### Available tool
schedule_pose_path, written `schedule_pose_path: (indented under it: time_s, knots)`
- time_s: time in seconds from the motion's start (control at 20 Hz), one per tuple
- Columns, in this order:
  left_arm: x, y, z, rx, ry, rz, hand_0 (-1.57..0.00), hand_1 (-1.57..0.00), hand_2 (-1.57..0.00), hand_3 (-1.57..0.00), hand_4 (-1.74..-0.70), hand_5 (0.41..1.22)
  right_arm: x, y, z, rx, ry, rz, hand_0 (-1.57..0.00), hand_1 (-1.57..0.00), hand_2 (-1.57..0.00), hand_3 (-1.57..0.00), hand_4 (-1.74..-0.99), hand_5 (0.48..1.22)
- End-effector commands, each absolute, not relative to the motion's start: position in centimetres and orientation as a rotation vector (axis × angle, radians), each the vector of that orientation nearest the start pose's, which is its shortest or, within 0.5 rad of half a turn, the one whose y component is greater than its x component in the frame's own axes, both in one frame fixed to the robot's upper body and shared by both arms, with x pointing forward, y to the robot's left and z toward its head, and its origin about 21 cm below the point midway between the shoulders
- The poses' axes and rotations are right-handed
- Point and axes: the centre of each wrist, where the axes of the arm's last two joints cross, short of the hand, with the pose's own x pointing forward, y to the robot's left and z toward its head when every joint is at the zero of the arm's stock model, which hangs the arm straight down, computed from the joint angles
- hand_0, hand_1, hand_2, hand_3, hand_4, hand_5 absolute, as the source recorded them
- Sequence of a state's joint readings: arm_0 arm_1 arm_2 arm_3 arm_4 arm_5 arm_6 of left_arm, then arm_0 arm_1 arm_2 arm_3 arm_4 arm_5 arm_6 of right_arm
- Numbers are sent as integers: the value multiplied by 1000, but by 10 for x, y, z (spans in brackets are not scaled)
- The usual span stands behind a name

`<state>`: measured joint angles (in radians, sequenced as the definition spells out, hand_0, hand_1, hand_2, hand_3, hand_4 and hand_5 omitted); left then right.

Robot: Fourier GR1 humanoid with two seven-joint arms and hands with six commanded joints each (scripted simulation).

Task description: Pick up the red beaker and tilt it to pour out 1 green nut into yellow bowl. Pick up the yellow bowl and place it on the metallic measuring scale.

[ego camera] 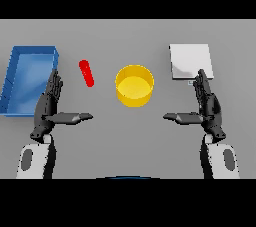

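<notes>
Two dark hands rest open above a grey table [125,36], palms facing each other, fingers straight and thumbs pointing inward, neither holding anything. The left hand [49,106] sits over the right edge of a blue tray [15,78] at the table's left side, its fingertips crossing that edge about halfway back. The right hand [207,105] sits just in front of the pale metallic scale [190,61], its fingertips reaching the scale's near edge. Between the hands, and a little farther back, stands the yellow bowl [134,86], upright; nothing can be made out inside it. The red beaker [86,73] appears as a slim red shape between the tray and the bowl, apart from both and clear of the left hand.
</notes>
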<state>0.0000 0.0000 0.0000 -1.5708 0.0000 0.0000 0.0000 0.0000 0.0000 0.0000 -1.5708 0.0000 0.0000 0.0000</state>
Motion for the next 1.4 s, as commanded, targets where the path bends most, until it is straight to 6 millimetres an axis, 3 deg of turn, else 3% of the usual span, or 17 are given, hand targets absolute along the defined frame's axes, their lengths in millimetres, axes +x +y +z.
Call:
schedule_pose_path:
  time_s: [0.0,0.25,0.4,0.65,1.0,1.35]
  knots:
    - [249,228,-2,-1,-1570,1,1,1,1,1,-1141,660,249,-227,-2,1,-1570,-1,1,1,1,1,-1071,578]
    - [251,219,-3,-5,-1571,-8,1,1,1,1,-1141,660,256,-218,-2,3,-1563,1,1,1,1,1,-1071,578]
    - [224,216,14,62,-1644,-187,1,1,1,1,-1144,660,240,-217,7,-209,-1714,258,1,1,1,1,-1066,576]
    - [221,217,25,78,-1583,-237,1,1,1,1,-1139,652,232,-216,10,-214,-1702,297,1,1,1,1,-1118,600]
    - [261,215,4,68,-1500,-251,1,1,1,1,-1169,648,238,-213,15,-129,-1709,273,1,1,1,1,-1209,627]
    - [310,212,-11,64,-1504,-294,1,1,1,1,-1183,637,232,-219,15,-128,-1718,269,1,1,1,1,-1227,625]
